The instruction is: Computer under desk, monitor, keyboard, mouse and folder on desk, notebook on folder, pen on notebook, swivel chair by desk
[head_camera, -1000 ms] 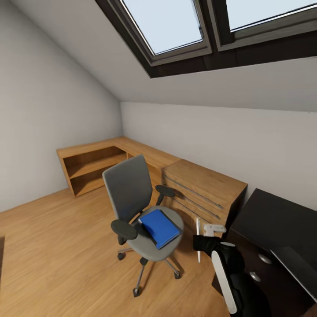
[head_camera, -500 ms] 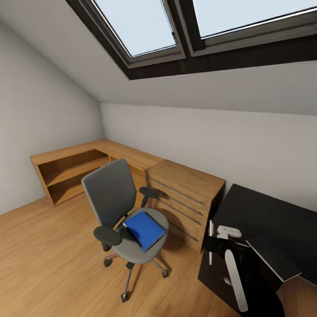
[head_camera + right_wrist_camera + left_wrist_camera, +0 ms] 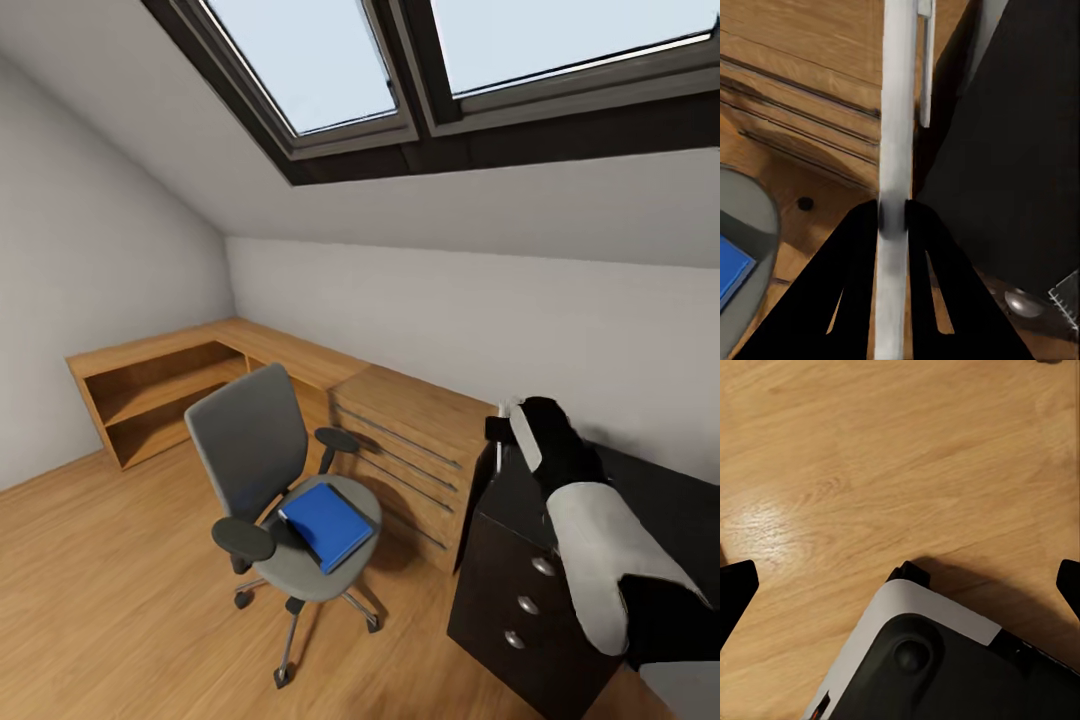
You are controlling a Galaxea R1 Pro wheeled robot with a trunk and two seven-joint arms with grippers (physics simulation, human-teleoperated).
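The swivel chair stands on the wood floor with the blue folder lying flat on its grey seat. To its right is the black desk with its knobbed drawer unit. My right gripper is raised over the desk's near corner. In the right wrist view it is shut on the pen, a white-silver stick held over the desk's edge. My left gripper is open and empty above the floor by my base. The computer, monitor, keyboard and mouse are out of view.
A wooden dresser with bar handles stands between the chair and the desk. A low wooden shelf unit runs along the far corner. Sloped walls and a dark-framed skylight are overhead. Open floor lies left of the chair.
The view panned right at first. My right arm has lifted the pen from beside the drawer unit to above the desk's corner. Chair and folder have stayed put.
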